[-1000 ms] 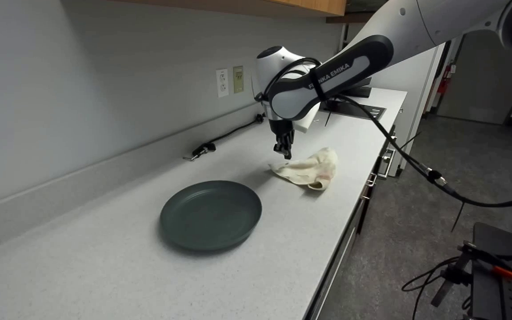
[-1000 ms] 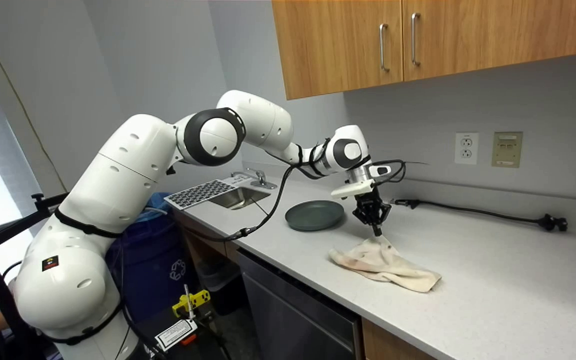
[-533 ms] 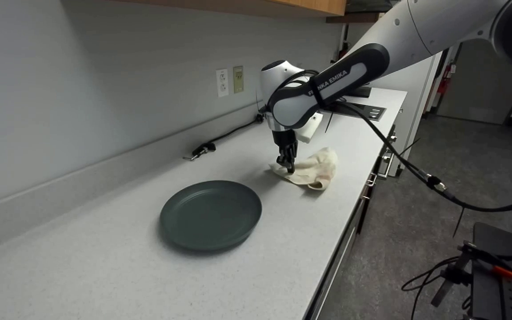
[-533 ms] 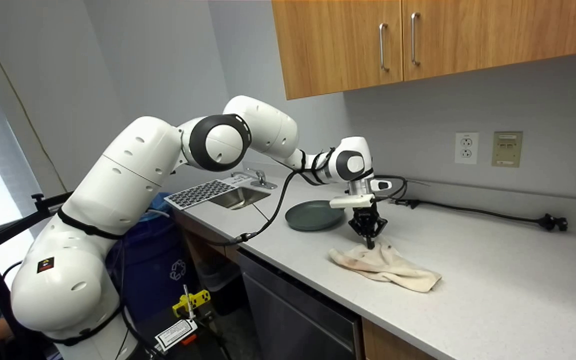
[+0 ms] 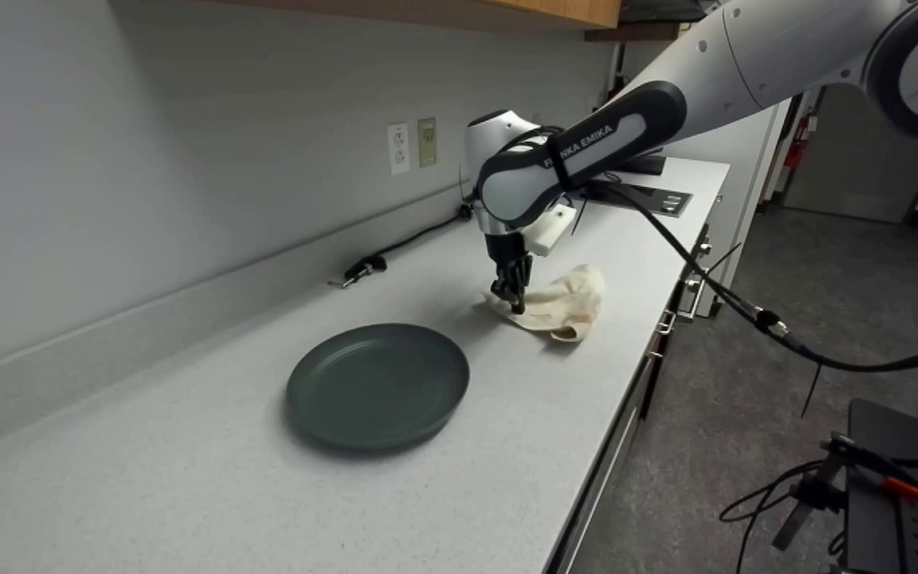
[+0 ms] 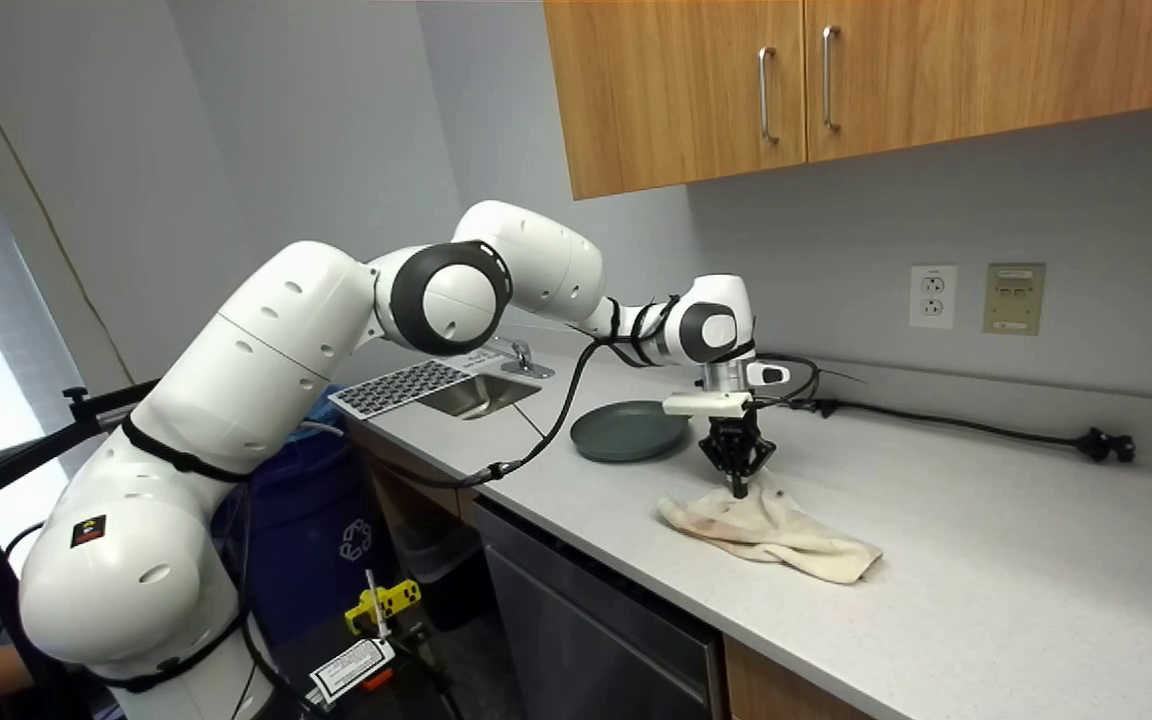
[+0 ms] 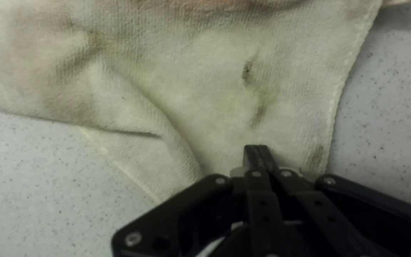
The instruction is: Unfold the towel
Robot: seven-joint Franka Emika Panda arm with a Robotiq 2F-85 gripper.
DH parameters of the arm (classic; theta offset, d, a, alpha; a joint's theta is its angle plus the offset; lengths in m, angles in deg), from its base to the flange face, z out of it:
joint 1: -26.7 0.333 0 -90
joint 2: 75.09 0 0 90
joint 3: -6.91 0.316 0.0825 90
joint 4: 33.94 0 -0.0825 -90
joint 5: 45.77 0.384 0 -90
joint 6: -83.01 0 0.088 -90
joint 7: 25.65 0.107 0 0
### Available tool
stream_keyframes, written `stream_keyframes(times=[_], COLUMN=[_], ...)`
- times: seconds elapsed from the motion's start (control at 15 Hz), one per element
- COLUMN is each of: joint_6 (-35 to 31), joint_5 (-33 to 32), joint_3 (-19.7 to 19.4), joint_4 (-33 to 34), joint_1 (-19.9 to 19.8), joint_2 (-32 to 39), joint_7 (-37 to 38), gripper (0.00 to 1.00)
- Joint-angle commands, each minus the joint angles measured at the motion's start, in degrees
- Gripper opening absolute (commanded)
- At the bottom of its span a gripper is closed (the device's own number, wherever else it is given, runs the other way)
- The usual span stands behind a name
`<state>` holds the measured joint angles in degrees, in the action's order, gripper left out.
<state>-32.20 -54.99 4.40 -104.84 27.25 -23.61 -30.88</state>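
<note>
Towel (image 6: 766, 535) lies rumpled on bench (image 6: 996, 570); jaws pressed together down at it, no cloth visible between; likely light, soft, limp; best taken, I judge, by loose hem (image 7: 338, 89).

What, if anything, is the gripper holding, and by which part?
It cannot be told: the gripper is shut over the towel, but nothing pinched is visible.
</note>
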Motion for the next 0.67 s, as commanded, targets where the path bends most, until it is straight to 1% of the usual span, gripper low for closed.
stream_keyframes(times=[0.0, 0.6], joint_6=[1.63, 0.31], joint_5=[1.45, 0.48], joint_3=[0.79, 0.34], joint_4=[9.05, 24.32], joint_1=[0.34, 4.59], joint_2=[6.27, 14.54], joint_7=[2.14, 7.07], gripper=[0.0, 0.0])
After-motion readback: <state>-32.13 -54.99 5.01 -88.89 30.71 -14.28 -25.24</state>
